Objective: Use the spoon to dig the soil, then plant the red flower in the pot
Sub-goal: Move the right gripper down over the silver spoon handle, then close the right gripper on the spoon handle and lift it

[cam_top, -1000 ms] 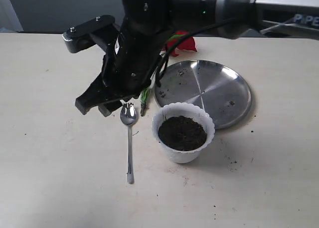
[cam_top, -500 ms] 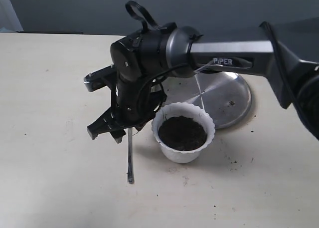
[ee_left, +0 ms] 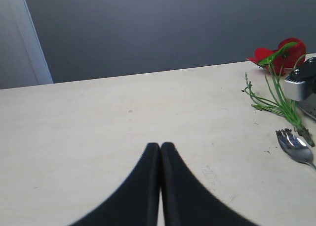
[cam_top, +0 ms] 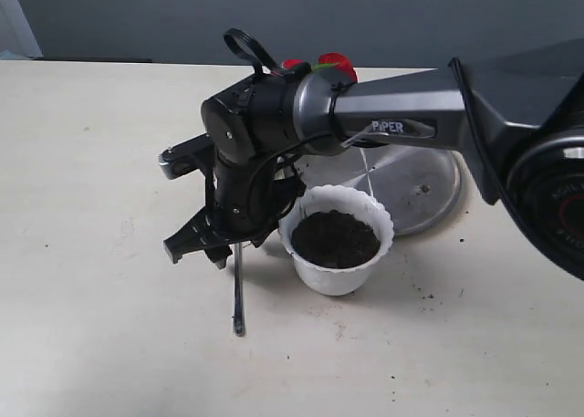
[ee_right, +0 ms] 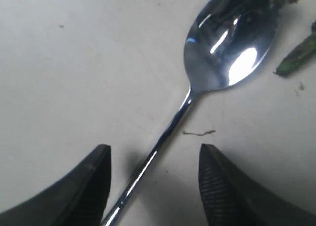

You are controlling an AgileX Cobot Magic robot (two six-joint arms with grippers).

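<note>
Right gripper (cam_top: 196, 253) is coming down over the spoon (ee_right: 229, 53), jaws half open and holding nothing.
Within the last second the arm has been dropping from above the spoon's bowl to low over its handle, so it seems to be lining up a pickup; digging is not yet starting. The spoon is lying flat on the table just beside the pot (cam_top: 336, 276) of soil (cam_top: 334, 238), its handle running between the two fingers, touching neither. Left gripper (ee_left: 160, 152) is sitting closed and empty. The flower (ee_left: 284, 53) is lying beyond the spoon's bowl.
</note>
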